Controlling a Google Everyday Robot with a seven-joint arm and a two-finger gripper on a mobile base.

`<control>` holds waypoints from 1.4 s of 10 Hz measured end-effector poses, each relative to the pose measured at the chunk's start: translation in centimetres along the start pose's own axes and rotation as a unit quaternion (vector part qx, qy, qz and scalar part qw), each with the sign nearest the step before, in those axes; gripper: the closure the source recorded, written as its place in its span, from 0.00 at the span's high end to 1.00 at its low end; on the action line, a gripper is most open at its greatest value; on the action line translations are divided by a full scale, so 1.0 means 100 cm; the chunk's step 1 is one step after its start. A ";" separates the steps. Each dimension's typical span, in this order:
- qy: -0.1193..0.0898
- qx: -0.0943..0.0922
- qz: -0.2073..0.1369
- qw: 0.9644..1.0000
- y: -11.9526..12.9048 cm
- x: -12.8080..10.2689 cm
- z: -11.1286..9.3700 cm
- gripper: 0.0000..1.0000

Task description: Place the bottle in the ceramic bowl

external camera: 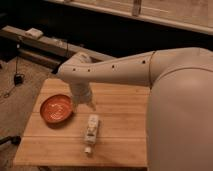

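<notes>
Starting at the left, find the bowl (56, 109) on the table (125, 100), empty and facing up, ready to receive. Just right of it, see the gripper (83, 100) hanging well above the wood, pointing down, between bowl and bottle; looks placed for a pick rather than a drop. Cannot tell the gripper's opening; holds nothing, judging by the bottle (91, 132) lying free on its side a little further right and nearer the front edge, neck toward the front, apart from both bowl and gripper. Probably calls for a shift toward the bottle before any descent. Farther right, follow the arm (115, 70) back to the robot's body (180, 110), filling that side and hiding the table's right part. Cannot read the bottle's label, nor make out any contact between gripper and wood.
</notes>
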 end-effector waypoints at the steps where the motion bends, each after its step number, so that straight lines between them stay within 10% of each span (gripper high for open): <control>1: 0.000 0.000 0.000 1.000 0.000 0.000 0.000 0.65; 11: 0.000 0.002 -0.001 1.000 0.000 0.000 0.001 0.65; 14: -0.014 0.034 0.005 0.999 -0.017 0.007 0.011 0.65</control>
